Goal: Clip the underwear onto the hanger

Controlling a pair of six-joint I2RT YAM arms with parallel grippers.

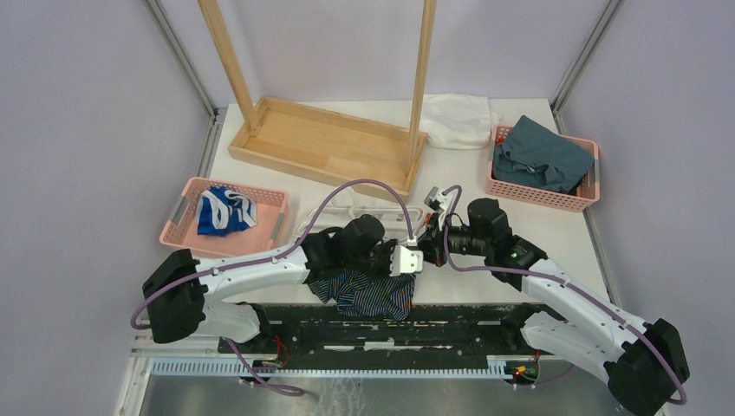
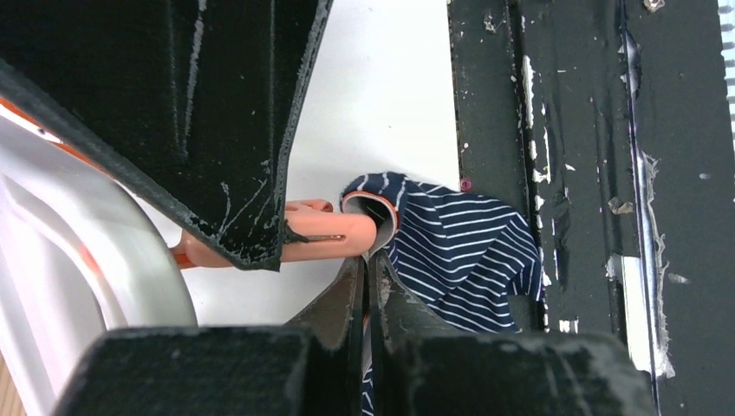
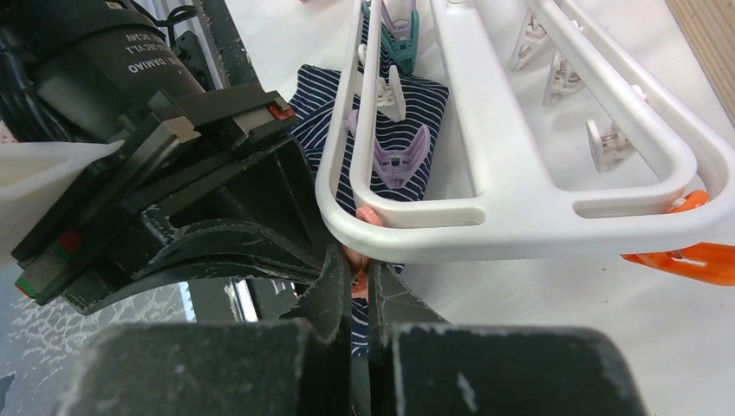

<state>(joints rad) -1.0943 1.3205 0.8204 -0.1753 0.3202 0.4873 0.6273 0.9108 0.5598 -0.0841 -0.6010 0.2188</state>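
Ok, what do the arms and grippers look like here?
The left arm and right arm have white links and bulky black joints, each trailing a purple cable. A green light glows on the right arm. The left gripper and right gripper are black, their fingers scuffed and scratched.

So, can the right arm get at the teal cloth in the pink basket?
Probably yes: the teal cloth lies on that arm's side, nothing between, but the right tool seems shut on a salmon clip and must release first.
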